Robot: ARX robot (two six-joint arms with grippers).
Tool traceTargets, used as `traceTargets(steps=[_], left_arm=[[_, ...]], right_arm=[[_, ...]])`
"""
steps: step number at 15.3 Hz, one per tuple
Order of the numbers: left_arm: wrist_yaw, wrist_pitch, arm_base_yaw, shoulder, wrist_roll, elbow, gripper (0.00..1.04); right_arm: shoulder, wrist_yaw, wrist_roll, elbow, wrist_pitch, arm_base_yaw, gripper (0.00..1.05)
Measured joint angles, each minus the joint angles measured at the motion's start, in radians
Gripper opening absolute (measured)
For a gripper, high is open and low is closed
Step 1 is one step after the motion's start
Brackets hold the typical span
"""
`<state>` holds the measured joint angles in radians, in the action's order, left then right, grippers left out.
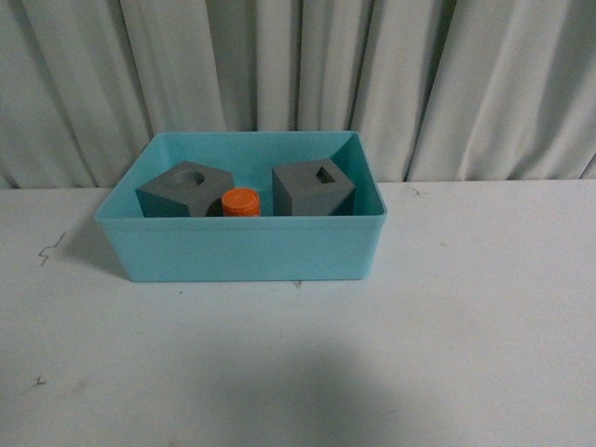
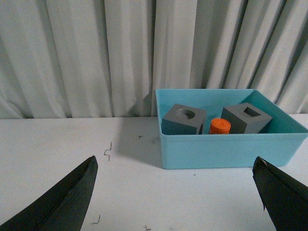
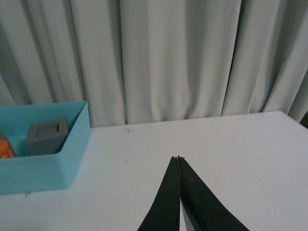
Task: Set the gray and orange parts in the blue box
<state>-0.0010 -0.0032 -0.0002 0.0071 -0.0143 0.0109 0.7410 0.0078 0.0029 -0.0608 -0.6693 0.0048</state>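
Gray cubes (image 1: 177, 189) (image 1: 314, 187) and orange part (image 1: 240, 201) sit inside blue box (image 1: 242, 247) | left claw (image 2: 175, 192) spread wide, empty | right claw (image 3: 179, 159) pinched closed, empty | risk: an arm bumps the box on the counter (image 1: 484, 326)

A white surface (image 1: 466, 326) fills the foreground, marked with a few small dark scuffs. Behind it hangs a pale grey-white curtain (image 1: 466, 84) in vertical folds, spanning the full width. Soft, even light; a faint shadow darkens the near edge.
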Motion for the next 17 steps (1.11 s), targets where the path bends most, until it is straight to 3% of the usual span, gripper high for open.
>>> traceTargets(steps=[1, 11, 17], left_arm=[[0.0, 0.0, 0.0, 0.0, 0.0, 0.0, 0.98], [0.0, 0.0, 0.0, 0.0, 0.0, 0.0, 0.98], [0.0, 0.0, 0.0, 0.0, 0.0, 0.0, 0.98]], right_arm=[[-0.01, -0.001, 0.0, 0.036, -0.043, -0.011, 0.02], [-0.409, -0.005, 0.0, 0.049, 0.338, -0.009, 0.02], [-0.522, -0.005, 0.0, 0.049, 0.446, -0.009, 0.02]])
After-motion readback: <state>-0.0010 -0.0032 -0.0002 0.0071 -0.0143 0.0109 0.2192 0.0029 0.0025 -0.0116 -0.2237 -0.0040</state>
